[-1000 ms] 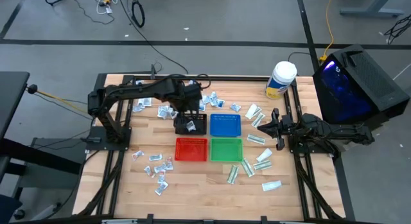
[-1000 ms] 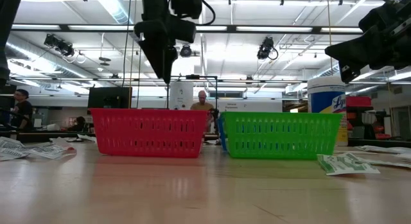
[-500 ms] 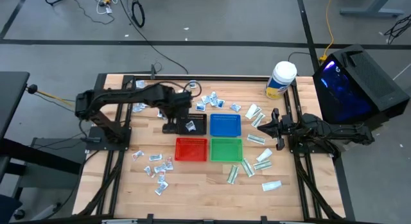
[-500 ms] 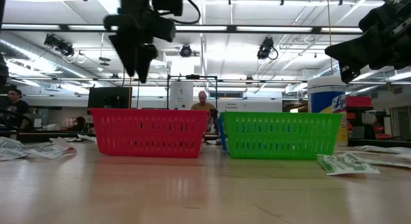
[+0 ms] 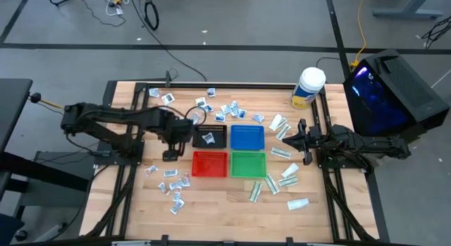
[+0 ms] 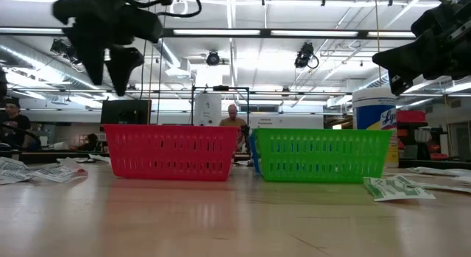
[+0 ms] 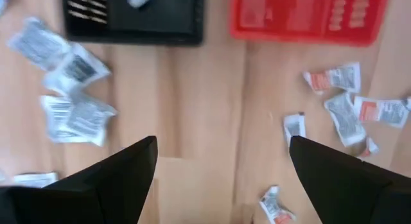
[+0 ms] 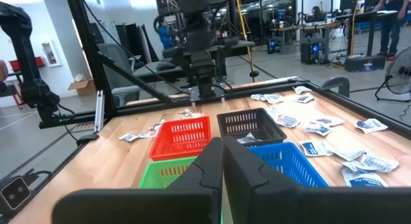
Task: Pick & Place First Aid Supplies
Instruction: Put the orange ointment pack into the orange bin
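No writing on the packets could be read. The big white jar (image 5: 308, 87) had a yellow label, and in the low view a few blue letters showed on it, too cut off to read.

The left gripper (image 5: 171, 142) hung over the bare wood just left of the black tray (image 5: 210, 136) and the red tray (image 5: 210, 163). Its fingers (image 7: 122, 172) were spread wide with nothing between them. The left arm reached in from the table's left edge.

The right gripper (image 5: 288, 139) waited at the right side of the table, a short way from the trays – its fingers pressed tight together, holding nothing.

The small packets (image 5: 173, 182) lay scattered on the wood – squarish ones to the left and back, longer green-and-white ones (image 5: 288, 170) to the right. One packet (image 5: 208, 138) lay inside the black tray. The blue tray (image 5: 247, 137) and green tray (image 5: 247, 163) sat beside the others.
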Motion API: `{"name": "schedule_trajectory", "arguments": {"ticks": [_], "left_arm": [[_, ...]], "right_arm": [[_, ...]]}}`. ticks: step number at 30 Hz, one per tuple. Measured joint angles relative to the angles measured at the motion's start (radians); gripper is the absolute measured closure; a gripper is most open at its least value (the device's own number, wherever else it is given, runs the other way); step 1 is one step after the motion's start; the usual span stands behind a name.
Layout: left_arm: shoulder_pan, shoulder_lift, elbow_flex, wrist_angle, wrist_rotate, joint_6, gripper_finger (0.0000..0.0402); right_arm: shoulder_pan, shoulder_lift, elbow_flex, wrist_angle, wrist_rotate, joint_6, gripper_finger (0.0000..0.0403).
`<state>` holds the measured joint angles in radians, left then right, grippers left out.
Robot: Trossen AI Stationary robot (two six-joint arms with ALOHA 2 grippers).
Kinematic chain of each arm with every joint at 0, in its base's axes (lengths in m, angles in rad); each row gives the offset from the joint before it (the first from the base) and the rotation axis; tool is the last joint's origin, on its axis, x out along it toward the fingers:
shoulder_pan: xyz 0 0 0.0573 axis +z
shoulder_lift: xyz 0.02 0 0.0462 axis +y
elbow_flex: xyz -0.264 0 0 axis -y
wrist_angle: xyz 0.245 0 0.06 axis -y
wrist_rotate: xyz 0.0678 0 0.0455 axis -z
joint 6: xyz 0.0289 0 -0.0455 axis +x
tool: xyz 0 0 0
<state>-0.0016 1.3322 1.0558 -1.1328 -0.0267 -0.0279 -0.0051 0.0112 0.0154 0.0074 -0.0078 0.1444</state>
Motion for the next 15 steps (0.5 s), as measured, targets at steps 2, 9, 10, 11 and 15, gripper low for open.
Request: {"name": "schedule_trajectory", "arguments": {"ticks": [2, 9, 10, 11, 15], "left_arm": [[-0.033, -0.009, -0.036, 0.0, 0.002, -0.013, 0.0039], [-0.135, -0.021, -0.113, 0.026, 0.0, -0.058, 0.0039], [-0.15, -0.021, -0.119, 0.033, -0.002, -0.074, 0.0039], [-0.167, -0.021, -0.127, 0.046, -0.004, -0.089, 0.0039], [-0.237, -0.021, -0.156, 0.097, -0.024, -0.122, 0.0039]], "right_arm": [[0.0, 0.0, 0.0, 0.0, -0.001, 0.0, 0.0385], [0.0, 0.0, 0.0, 0.0, 0.0, 0.0, 0.0385], [0.0, 0.0, 0.0, 0.0, -0.001, 0.0, 0.0385], [0.0, 0.0, 0.0, 0.0, 0.0, 0.0, 0.0385], [0.0, 0.0, 0.0, 0.0, 0.0, 0.0, 0.0385]]}}
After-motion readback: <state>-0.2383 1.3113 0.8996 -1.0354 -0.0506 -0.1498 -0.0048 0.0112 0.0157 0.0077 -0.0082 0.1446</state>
